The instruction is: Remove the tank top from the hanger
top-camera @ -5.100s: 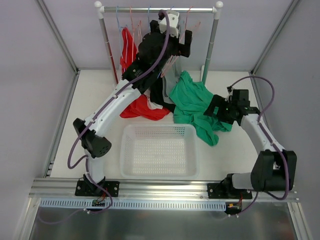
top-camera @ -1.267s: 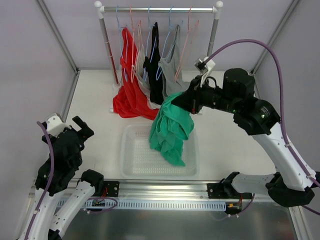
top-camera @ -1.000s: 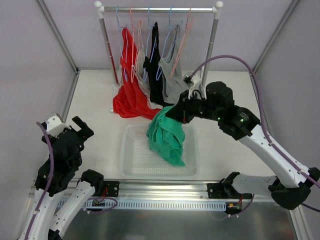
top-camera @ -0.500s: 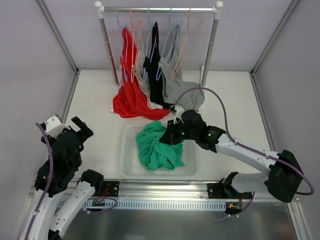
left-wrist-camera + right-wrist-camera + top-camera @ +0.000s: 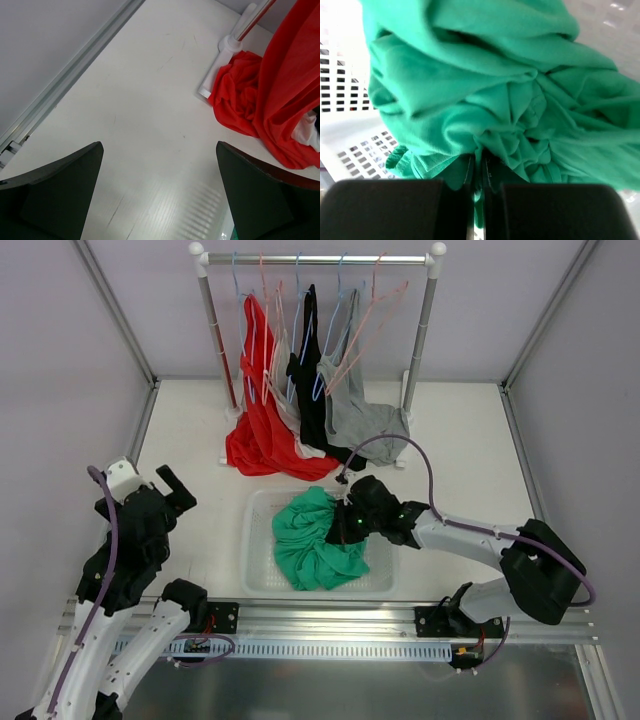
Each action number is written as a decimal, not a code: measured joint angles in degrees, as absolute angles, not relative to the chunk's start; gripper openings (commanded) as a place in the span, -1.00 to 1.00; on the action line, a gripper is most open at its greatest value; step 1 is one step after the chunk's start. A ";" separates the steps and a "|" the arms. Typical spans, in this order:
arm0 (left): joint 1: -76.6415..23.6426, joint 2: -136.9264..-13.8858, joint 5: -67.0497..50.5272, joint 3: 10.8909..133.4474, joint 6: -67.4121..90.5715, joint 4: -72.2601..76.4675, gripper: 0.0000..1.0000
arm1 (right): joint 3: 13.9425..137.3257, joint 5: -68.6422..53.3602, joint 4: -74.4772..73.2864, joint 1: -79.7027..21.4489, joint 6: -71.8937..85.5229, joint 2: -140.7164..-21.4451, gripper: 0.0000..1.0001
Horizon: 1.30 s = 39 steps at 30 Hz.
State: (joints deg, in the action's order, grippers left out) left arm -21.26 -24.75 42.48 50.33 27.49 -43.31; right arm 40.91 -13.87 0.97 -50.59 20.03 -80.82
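**Now in the basket: green tank top, pinched by the right claw**

Furthest left, the left claw [image 5: 148,478] is raised above the near left part of the desk [image 5: 190,430], well apart from the clothes. Its wrist view shows the claw [image 5: 160,200] released, the two dark fingers [image 5: 60,190] spread wide with only bare desk [image 5: 140,110] between them. At the right edge of that view lie the red garment [image 5: 270,100] and a foot of the rack [image 5: 227,55].

Seen from above, the rack [image 5: 320,258] stands at the back of the desk. The red garment [image 5: 265,445] hangs from it and spills onto the surface. Next to it hang a black garment [image 5: 308,370] and a grey tank top [image 5: 360,420]. The hanger [image 5: 365,336] hangs bare on the rail at the right end, tilted across the grey top.

In the middle near the front sits the white basket [image 5: 258,570]. The tank top [image 5: 315,545] is off the hanger and lies bunched inside the basket, filling its middle. The right claw [image 5: 348,523] reaches down to the heap's right side. Its wrist view shows the claw [image 5: 477,172] clenched on a fold of the tank top [image 5: 485,85], a thin sliver of green between the nearly closed jaws, with the basket's [image 5: 345,95] perforated side wall to the left.
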 measured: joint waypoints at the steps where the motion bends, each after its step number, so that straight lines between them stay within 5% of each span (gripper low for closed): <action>1: -21.19 -25.85 41.93 50.50 27.49 -43.29 0.97 | 41.08 -13.61 0.25 -50.70 19.64 -80.18 -0.99; 8: -19.75 -29.71 38.46 50.65 27.40 -43.31 0.97 | 45.34 -11.60 -2.59 -52.45 17.47 -83.70 -0.99; 11: -19.75 -29.12 37.98 50.65 27.40 -43.31 0.97 | 45.39 -10.46 -2.39 -55.27 17.69 -87.74 -0.63; 13: -19.75 -28.75 37.95 50.65 27.40 -43.31 0.97 | 45.39 -9.74 -2.20 -56.93 18.15 -88.16 -0.17; 26: -10.39 -40.97 28.12 54.08 27.18 -43.31 0.97 | 53.60 3.86 -18.04 -57.34 13.08 -72.77 0.66; 31: -4.58 -45.47 21.71 56.53 25.19 -43.13 0.97 | 58.06 8.95 -24.64 -47.66 7.11 -64.66 0.94; 39: -2.92 -44.71 16.25 57.93 18.76 -42.68 0.97 | 63.48 18.90 -37.15 -26.70 -3.11 -51.72 0.99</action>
State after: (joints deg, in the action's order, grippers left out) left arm -2.92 -44.71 16.25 57.93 18.76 -42.68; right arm 63.48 18.90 -37.15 -26.70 -3.11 -51.72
